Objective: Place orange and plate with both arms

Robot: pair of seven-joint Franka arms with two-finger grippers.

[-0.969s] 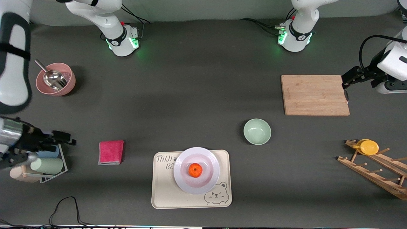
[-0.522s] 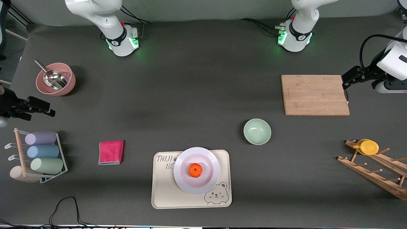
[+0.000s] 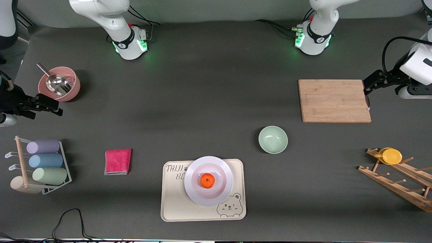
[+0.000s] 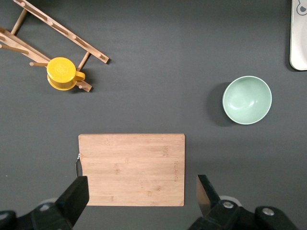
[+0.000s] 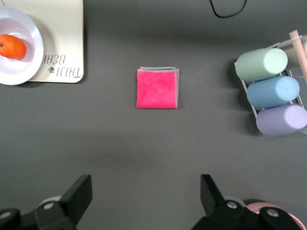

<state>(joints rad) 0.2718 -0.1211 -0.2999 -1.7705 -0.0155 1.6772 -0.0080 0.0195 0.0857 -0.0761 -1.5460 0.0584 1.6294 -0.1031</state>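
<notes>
Orange (image 3: 207,180) in colour and small, the orange sat in the middle of the white plate (image 3: 222,192), which rested on a cream tray (image 3: 175,209) printed with a bear, at the surface's (image 3: 202,101) edge nearest the front camera. Nothing lay on top of either. A pale green bowl (image 3: 273,139) stood a little farther from the camera, toward the left arm's end, and a folded pink cloth (image 3: 117,161) lay beside the tray toward the right arm's end.

At the right arm's end a wire rack (image 3: 64,175) held four tumblers on their sides, lilac (image 3: 43,146), blue (image 3: 46,160), green and beige (image 3: 50,175), and a pink bowl (image 3: 69,92) held one metal scoop (image 3: 55,82). At the left arm's end lay one bamboo cutting board (image 3: 334,100) and a wooden peg rack (image 3: 398,182) carrying a single yellow cup (image 3: 390,156).

Both arms waited well apart from the plate. The left tool (image 3: 369,87) hung at the cutting board's edge with its fingers (image 4: 76,194) spread apart and empty; in its wrist view the board showed between them. The right tool (image 3: 49,105) hung just beside the pink bowl, fingers (image 5: 81,194) likewise apart and holding nothing, with bare dark grey matting between them.
</notes>
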